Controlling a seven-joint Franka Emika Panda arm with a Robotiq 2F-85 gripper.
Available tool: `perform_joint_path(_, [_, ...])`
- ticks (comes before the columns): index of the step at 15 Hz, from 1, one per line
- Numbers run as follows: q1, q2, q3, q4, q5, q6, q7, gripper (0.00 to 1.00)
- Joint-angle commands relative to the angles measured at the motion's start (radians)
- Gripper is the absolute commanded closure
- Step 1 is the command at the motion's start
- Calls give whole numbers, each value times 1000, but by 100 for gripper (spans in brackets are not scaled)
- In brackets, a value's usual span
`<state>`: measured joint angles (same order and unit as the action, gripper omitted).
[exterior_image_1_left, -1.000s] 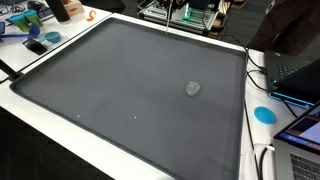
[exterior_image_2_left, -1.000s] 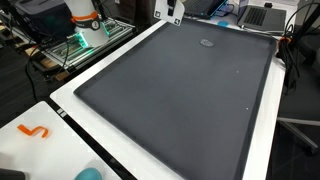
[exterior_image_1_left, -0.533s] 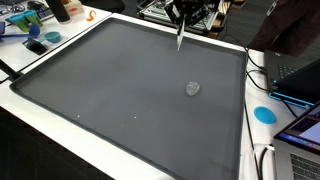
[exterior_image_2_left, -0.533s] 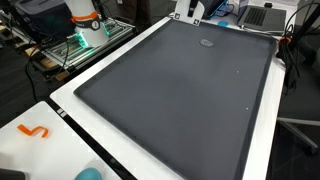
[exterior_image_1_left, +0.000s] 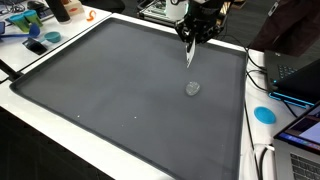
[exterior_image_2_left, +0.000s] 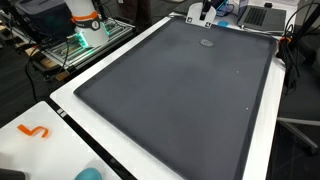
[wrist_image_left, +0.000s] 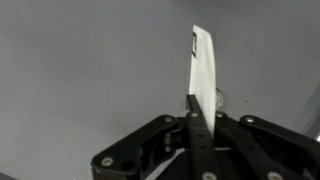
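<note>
My gripper (exterior_image_1_left: 190, 38) hangs above the far side of a large dark grey mat (exterior_image_1_left: 110, 90), shut on a broad, flat white plate (exterior_image_1_left: 189, 57) that points down at the mat. In the wrist view the plate (wrist_image_left: 203, 65) stands pinched edge-on between the closed fingers (wrist_image_left: 195, 125). A small round grey object (exterior_image_1_left: 193, 88) lies on the mat just beyond and below the plate's tip; it peeks out beside the plate (wrist_image_left: 219, 98) in the wrist view. In an exterior view the gripper (exterior_image_2_left: 206, 12) is at the mat's far edge, near the grey object (exterior_image_2_left: 207, 42).
A blue disc (exterior_image_1_left: 264, 114), a laptop (exterior_image_1_left: 303, 128) and cables lie on the white table beside the mat. Tools and a dark phone (exterior_image_1_left: 50, 37) sit at one far corner. An orange hook (exterior_image_2_left: 33, 131) lies near a front corner. A wire rack (exterior_image_2_left: 75, 48) stands beside the table.
The gripper with the white plate has come in from the far edge and moved across over the mat toward the grey object. The grey object has not moved.
</note>
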<state>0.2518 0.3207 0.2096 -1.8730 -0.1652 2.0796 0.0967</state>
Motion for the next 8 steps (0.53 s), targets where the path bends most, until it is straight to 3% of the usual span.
perform_joint_path(1, [9,1,-10,5,4,-2,-2,96])
perform_joint_path(8, [59,32,-1,79,-32,-2,37,99])
